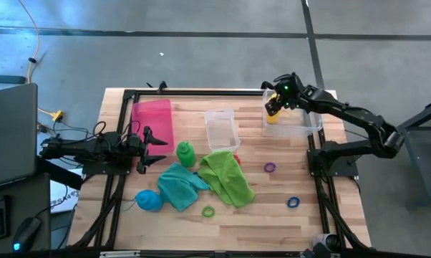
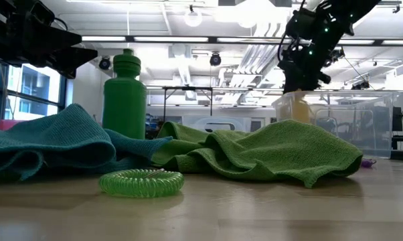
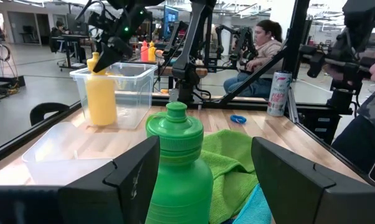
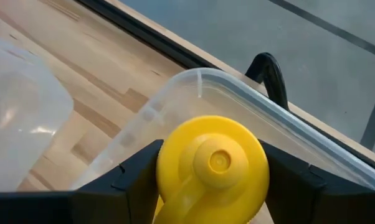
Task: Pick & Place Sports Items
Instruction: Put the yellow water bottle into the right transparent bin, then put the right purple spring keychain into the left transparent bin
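Yellow bottle [image 4: 212, 167] sits between my right gripper's [image 1: 274, 107] fingers, seemingly gripped, inside the clear box [image 1: 301, 127]; my left gripper [image 1: 152, 148] waits open beside the green bottle [image 1: 185, 153].

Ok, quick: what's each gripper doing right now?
Left gripper: open, the green bottle just ahead of its jaws, not held.
Right gripper: jaws either side of the yellow bottle's cap in the clear box; grip can't be told.
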### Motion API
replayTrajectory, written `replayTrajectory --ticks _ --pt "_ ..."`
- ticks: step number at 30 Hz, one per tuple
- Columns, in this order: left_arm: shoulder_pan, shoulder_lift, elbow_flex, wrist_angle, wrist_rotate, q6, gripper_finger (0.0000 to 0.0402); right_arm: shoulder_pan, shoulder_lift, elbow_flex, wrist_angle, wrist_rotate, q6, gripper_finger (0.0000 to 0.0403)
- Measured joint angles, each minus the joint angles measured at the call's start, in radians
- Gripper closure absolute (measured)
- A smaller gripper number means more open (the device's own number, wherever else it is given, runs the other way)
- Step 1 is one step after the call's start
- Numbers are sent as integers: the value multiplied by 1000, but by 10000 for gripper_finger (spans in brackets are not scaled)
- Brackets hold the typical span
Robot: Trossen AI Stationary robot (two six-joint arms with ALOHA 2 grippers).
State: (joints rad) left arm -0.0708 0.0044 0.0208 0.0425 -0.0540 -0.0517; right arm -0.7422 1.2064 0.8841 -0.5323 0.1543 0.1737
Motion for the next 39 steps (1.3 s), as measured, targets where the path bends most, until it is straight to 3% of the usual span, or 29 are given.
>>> replayTrajectory --ticks 23,39 --pt "0 0 0 0 0 0 152 0 -8 -2 1 3 16 155" --pt "0 0 0 0 0 0 152 0 -184 -1 15 -2 14 155"
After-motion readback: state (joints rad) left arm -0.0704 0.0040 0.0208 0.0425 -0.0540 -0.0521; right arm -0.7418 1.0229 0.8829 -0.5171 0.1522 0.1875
